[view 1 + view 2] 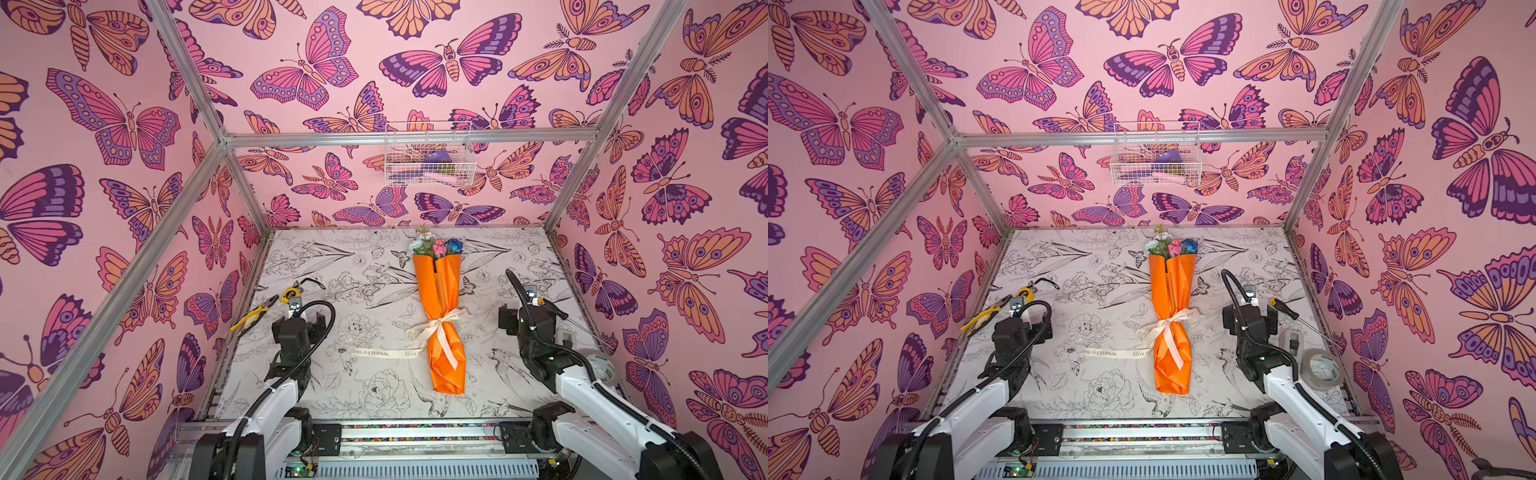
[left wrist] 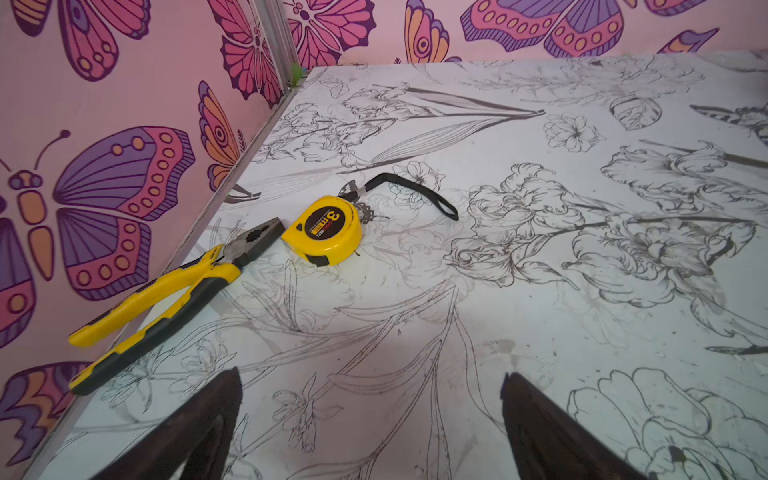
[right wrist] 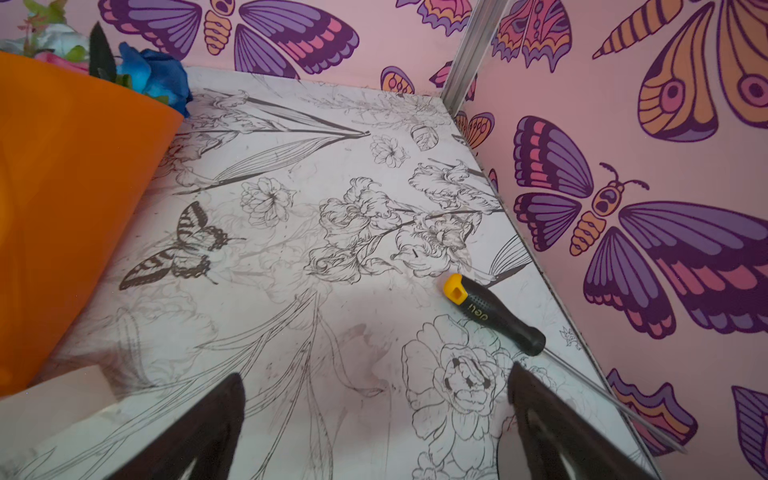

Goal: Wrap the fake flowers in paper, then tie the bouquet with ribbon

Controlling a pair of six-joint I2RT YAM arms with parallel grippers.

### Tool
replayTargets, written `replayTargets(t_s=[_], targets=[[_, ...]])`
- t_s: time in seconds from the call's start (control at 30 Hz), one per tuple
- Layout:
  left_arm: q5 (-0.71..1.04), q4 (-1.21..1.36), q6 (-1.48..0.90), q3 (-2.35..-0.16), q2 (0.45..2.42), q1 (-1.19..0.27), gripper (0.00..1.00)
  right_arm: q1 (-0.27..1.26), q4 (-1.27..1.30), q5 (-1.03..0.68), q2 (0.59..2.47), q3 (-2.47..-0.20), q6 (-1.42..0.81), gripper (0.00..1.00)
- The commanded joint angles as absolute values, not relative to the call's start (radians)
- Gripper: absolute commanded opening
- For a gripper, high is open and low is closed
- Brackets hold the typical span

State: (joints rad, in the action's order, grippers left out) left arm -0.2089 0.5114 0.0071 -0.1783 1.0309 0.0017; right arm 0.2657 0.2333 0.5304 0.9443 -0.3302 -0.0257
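Note:
The bouquet of fake flowers (image 1: 442,316) (image 1: 1173,316) lies lengthwise in the middle of the table, wrapped in orange paper, with pink, white and blue blooms at its far end. A cream ribbon (image 1: 436,328) is tied in a bow round its narrow waist, and one printed tail (image 1: 374,353) trails to the left. My left gripper (image 1: 300,320) (image 2: 372,386) hovers open over bare table, well left of the bouquet. My right gripper (image 1: 517,320) (image 3: 376,386) is open too, to the right of the bouquet, whose orange paper (image 3: 62,208) fills the edge of the right wrist view.
Yellow pliers (image 2: 166,299) and a yellow tape measure (image 2: 322,228) lie by the left wall. A black-handled screwdriver (image 3: 494,313) lies by the right wall, with a roll of clear tape (image 1: 1323,370) nearer the front. A white wire basket (image 1: 428,160) hangs on the back wall.

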Motion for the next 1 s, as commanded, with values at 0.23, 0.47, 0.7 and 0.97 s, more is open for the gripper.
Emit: replayTargets(t_s=[0.23, 0.47, 0.7, 0.97], targets=[[0.121, 0.983, -0.001, -0.234, 1.381, 0.06, 0.99, 0.134, 0.621, 0.36, 1.03, -0.26, 0.04, 0.99], [0.181, 1.05, -0.015, -0.273, 1.538, 0.086, 1.0, 0.085, 0.782, 0.268, 1.177, -0.237, 0.025, 0.99], [0.151, 0.858, 0.012, -0.382, 1.53, 0.07, 0.99, 0.062, 0.832, 0.163, 1.293, -0.281, -0.012, 0.99], [0.114, 0.917, -0.003, -0.362, 1.543, 0.069, 1.0, 0.057, 1.067, 0.142, 1.535, -0.298, -0.02, 0.99]])
